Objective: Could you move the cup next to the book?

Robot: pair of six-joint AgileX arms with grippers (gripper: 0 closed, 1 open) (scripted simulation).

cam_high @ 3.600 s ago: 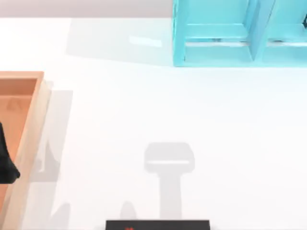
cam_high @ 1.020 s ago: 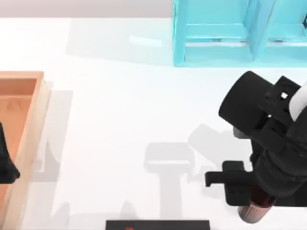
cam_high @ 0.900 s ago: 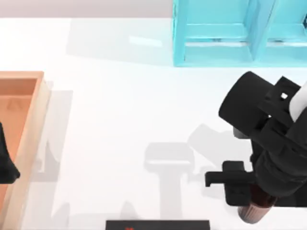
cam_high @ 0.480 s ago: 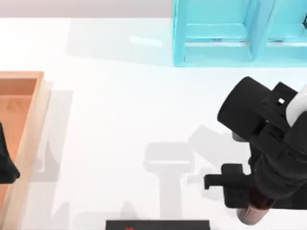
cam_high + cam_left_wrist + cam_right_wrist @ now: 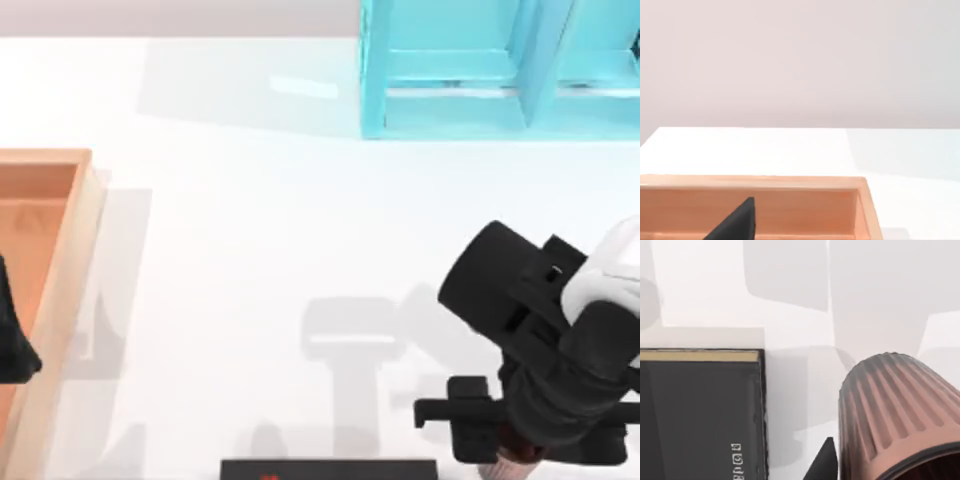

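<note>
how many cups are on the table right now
1. The cup, ribbed and brownish-red, is at the table's near right under the right gripper, beside the dark book. More could be hidden under that arm.

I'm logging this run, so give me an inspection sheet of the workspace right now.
Surface: white table, shadows on it.
Job's things: cup, ribbed, brownish-red, held upright by the right gripper close beside the black book; a strip of table shows between them.
Clutter: wooden tray at left edge; turquoise shelf at the back.
Grippers: right gripper over the cup near the front edge; left gripper parked over the tray.
Cables: nothing seen.
Surroundings: plain pale wall.
</note>
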